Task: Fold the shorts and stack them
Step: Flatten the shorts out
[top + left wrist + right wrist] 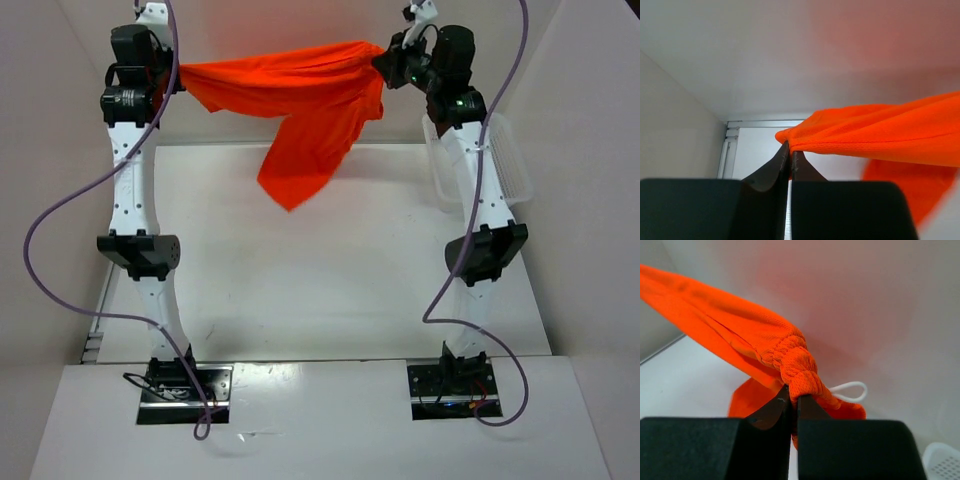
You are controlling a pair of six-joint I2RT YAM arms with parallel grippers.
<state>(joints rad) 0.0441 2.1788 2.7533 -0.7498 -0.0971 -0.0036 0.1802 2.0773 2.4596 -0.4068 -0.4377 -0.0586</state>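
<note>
Shorts (290,90), bright orange thin fabric, clamped in my left gripper (790,148) and right gripper (792,399); I should lower both evenly.

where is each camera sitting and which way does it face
top external: above and behind the arms, looking down at the table; both arms show, the shorts hung between them.
left wrist: on the left wrist, facing along the shut left claw at a pinched orange edge.
right wrist: on the right wrist, facing along the shut right claw at bunched orange fabric and the drawstring.
all three share the shorts.
</note>
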